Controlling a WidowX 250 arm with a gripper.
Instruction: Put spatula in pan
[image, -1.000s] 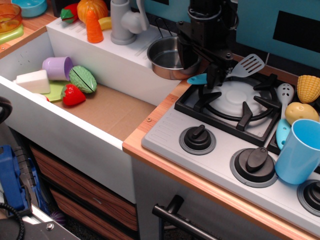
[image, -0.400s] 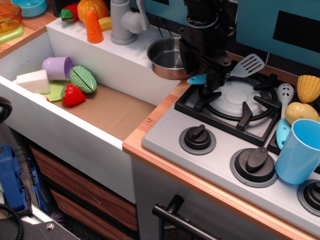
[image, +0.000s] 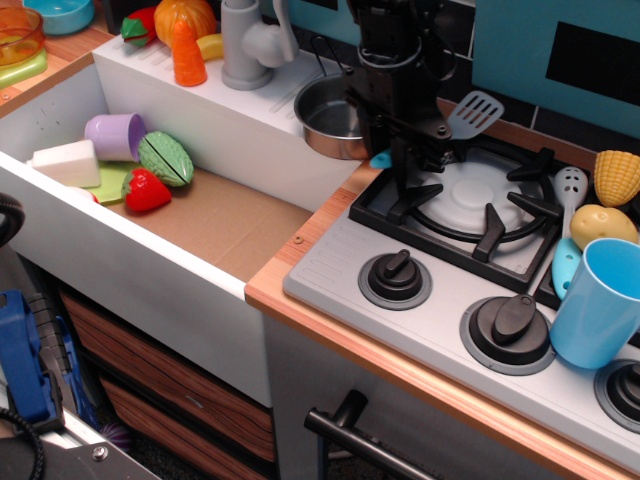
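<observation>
The spatula has a grey slotted head (image: 475, 114) and a light blue handle whose tip (image: 381, 160) shows left of the arm. My gripper (image: 418, 150) is shut on the middle of the handle and holds the spatula tilted, head up to the right, just above the stove's back left corner. The pan (image: 328, 118), a shiny silver pot, stands on the white ledge right beside the gripper's left side. Its right rim is hidden behind the black arm.
A black burner grate (image: 470, 205) lies under the gripper. A white-headed slotted spoon (image: 568, 190), corn (image: 617, 176), a potato (image: 603, 223) and a light blue cup (image: 598, 302) sit at the right. A grey faucet (image: 247, 42) and a sink (image: 200, 215) holding toy food are at the left.
The gripper has moved slightly down and shut on the spatula. The spatula's head has shifted towards the pan.
</observation>
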